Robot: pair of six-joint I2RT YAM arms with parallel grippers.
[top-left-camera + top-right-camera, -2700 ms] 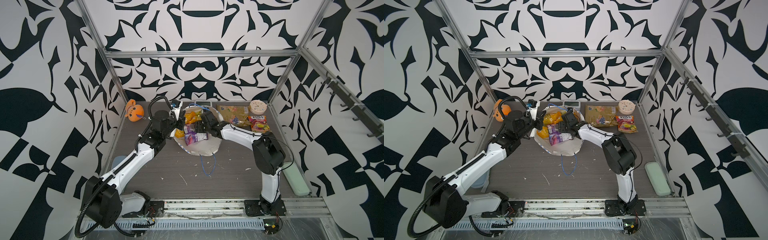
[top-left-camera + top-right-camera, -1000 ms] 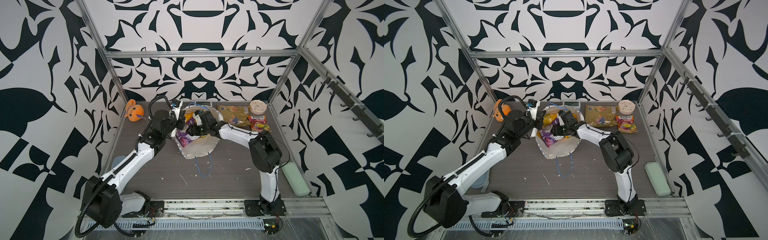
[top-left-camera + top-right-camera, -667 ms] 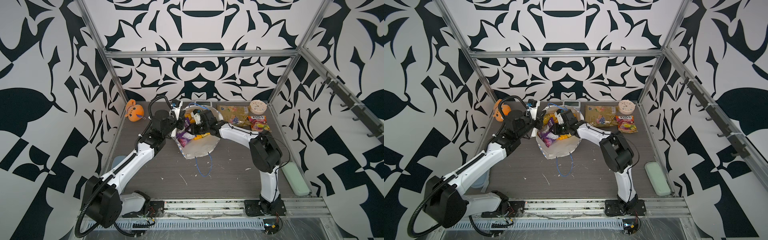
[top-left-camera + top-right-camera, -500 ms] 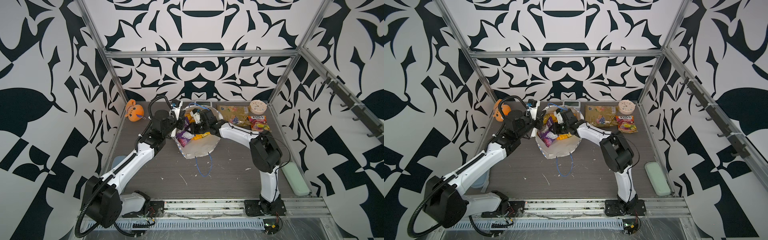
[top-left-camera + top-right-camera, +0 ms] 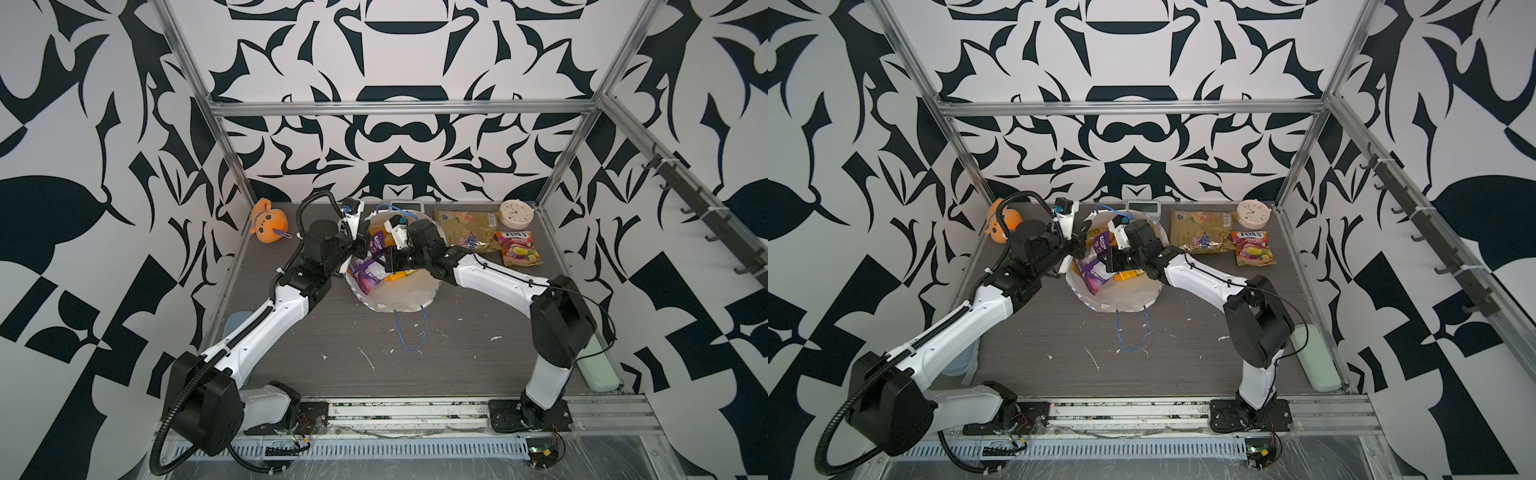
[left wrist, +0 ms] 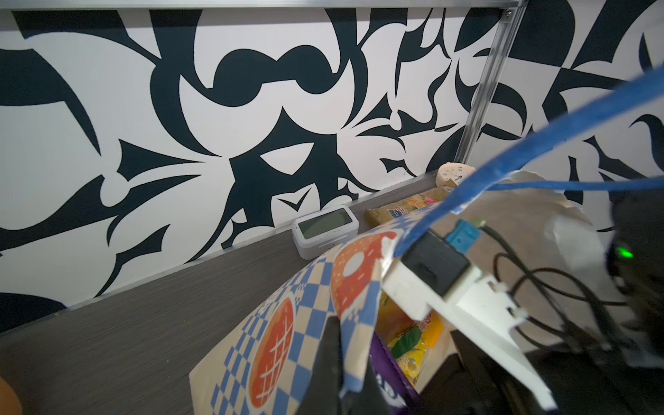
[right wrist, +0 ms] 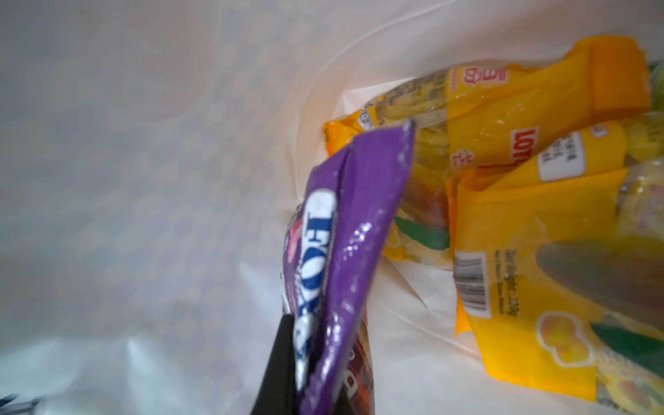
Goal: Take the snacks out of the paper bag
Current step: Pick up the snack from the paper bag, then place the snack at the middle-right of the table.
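Bag (image 5: pixel 399 291) rim at centre we clamped with left gripper (image 6: pixel 346 373), holding mouth open; right gripper (image 7: pixel 309 373) pinched purple packet (image 7: pixel 345 233) for removal.

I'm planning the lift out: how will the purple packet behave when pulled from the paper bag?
Probably floppy: the purple packet is creased and folds past the right hand. Likely slippery, since its film is glossy. Probably light, as it is held by one edge.

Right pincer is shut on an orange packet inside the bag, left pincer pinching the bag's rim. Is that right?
No. The right pincer grips the purple packet, not an orange one; the right wrist view shows it. The left pincer does pinch the bag at its rim.
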